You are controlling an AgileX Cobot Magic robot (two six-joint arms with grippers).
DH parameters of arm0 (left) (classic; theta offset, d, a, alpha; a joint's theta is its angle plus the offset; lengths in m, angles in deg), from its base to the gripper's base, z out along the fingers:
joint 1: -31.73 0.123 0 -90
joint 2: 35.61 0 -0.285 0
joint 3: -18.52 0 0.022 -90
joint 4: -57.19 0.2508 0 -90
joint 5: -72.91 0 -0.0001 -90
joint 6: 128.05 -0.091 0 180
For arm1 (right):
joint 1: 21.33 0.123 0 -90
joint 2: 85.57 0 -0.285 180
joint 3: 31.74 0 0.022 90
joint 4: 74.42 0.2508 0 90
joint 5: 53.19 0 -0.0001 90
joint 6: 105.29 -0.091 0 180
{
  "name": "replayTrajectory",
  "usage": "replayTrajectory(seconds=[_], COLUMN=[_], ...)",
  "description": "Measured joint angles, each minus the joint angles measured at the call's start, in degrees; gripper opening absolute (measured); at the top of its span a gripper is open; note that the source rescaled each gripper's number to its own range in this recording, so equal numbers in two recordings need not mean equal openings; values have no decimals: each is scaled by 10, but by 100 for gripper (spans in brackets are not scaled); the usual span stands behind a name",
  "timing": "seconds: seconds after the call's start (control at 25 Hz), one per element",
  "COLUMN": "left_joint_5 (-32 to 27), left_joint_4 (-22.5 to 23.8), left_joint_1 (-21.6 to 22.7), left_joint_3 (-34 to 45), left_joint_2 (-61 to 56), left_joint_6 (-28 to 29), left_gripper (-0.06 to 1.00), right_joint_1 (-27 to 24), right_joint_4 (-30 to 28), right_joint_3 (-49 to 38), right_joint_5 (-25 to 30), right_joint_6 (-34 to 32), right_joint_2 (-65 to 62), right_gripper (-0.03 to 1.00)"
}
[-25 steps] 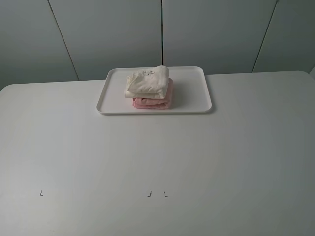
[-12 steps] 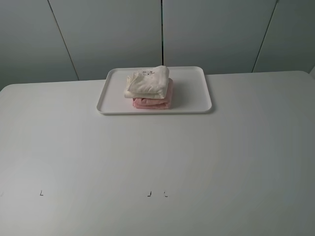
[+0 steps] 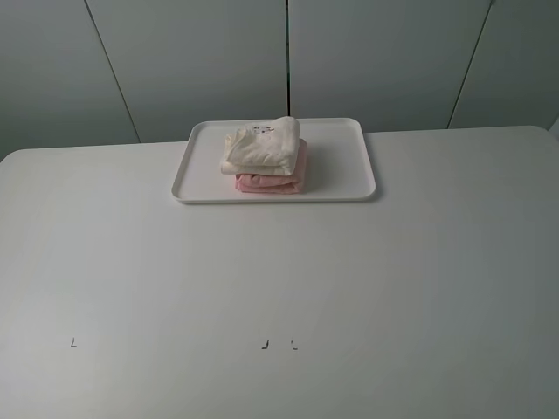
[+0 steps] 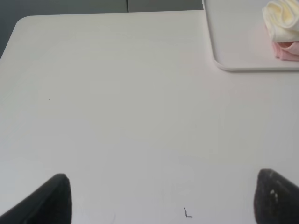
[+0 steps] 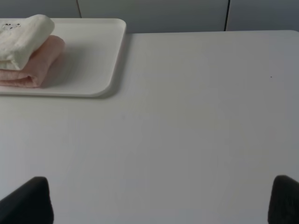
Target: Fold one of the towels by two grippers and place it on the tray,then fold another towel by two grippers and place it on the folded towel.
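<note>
A folded cream towel (image 3: 261,147) lies on top of a folded pink towel (image 3: 272,181) on the white tray (image 3: 345,170) at the back middle of the table. The stack also shows in the left wrist view (image 4: 282,18) and the right wrist view (image 5: 22,44). Neither arm appears in the exterior high view. My left gripper (image 4: 161,198) is open and empty, high over the bare table far from the tray (image 4: 233,42). My right gripper (image 5: 161,200) is open and empty, also over bare table away from the tray (image 5: 93,56).
The white table (image 3: 279,279) carries small black marks near the front (image 3: 264,344). Grey wall panels (image 3: 288,61) stand behind the table's far edge.
</note>
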Motion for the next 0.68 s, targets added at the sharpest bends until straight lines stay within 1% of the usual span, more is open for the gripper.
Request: replayTrajectory(seconds=[0.68], left_joint_5=[0], left_joint_4=[0], left_joint_1=[0], left_joint_3=[0], left_joint_2=[0], left_joint_6=[0], left_gripper=[100], right_joint_1=[0], right_joint_4=[0], right_joint_3=[0], right_joint_5=[0], right_joint_6=[0], right_joint_2=[0], right_gripper=[100])
